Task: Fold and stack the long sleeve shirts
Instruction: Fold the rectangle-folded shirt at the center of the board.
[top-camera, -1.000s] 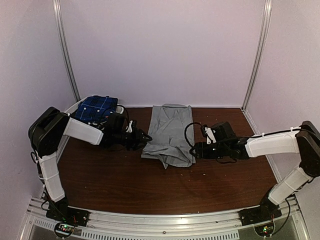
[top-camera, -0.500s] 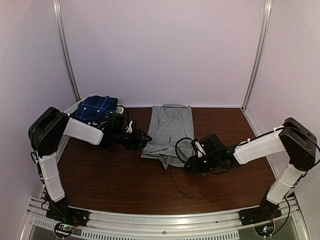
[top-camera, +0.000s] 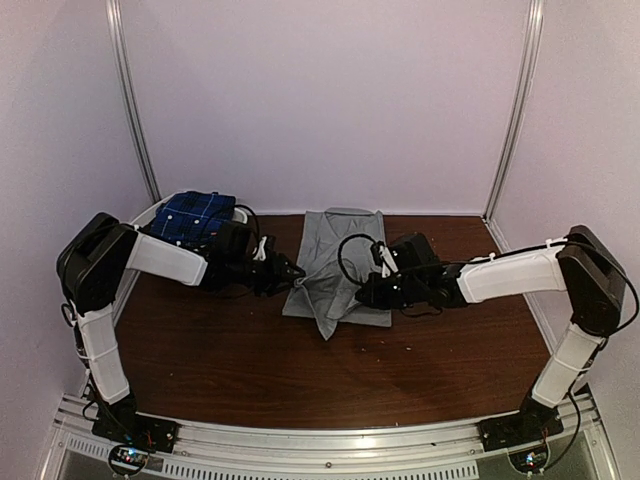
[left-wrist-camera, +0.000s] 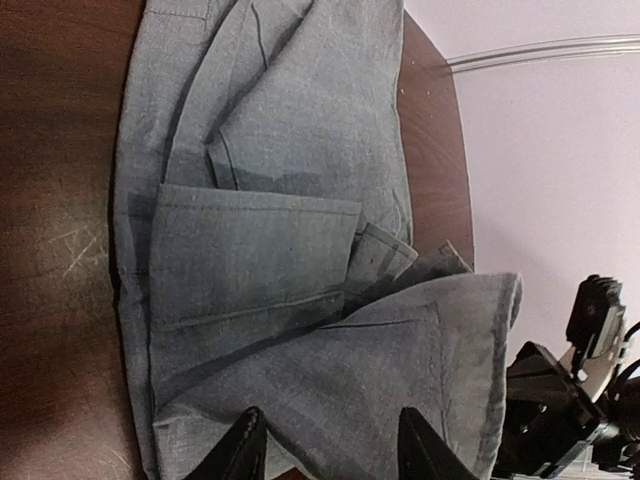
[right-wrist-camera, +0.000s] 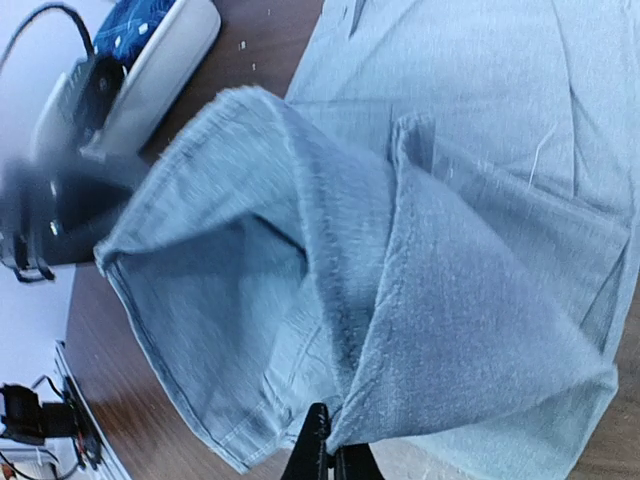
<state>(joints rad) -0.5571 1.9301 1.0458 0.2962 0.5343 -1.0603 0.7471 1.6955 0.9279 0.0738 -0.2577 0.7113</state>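
Observation:
One of the long sleeve shirts, plain grey (top-camera: 340, 245), lies on the brown table (top-camera: 300, 370) between my arms. My right gripper (top-camera: 362, 293) is shut on a fold at the shirt's near right part. In the right wrist view the fingers (right-wrist-camera: 330, 450) pinch the cloth (right-wrist-camera: 480, 330) and hold it up off the table. My left gripper (top-camera: 292, 275) sits at the shirt's left edge. Its fingers (left-wrist-camera: 245, 450) stand apart, and the raised hem (left-wrist-camera: 400, 350) runs between them. A dark blue plaid shirt (top-camera: 195, 213) lies in the white basket (top-camera: 150, 214).
The white basket stands at the table's back left corner, just behind my left arm. Pale walls and metal posts (top-camera: 130, 100) close in the table. A cable (top-camera: 352, 245) loops above the right wrist over the shirt.
My right gripper swung left along the shirt's near edge, shut on a fold of grey cloth and lifted it toward the shirt's middle. The left arm stayed put.

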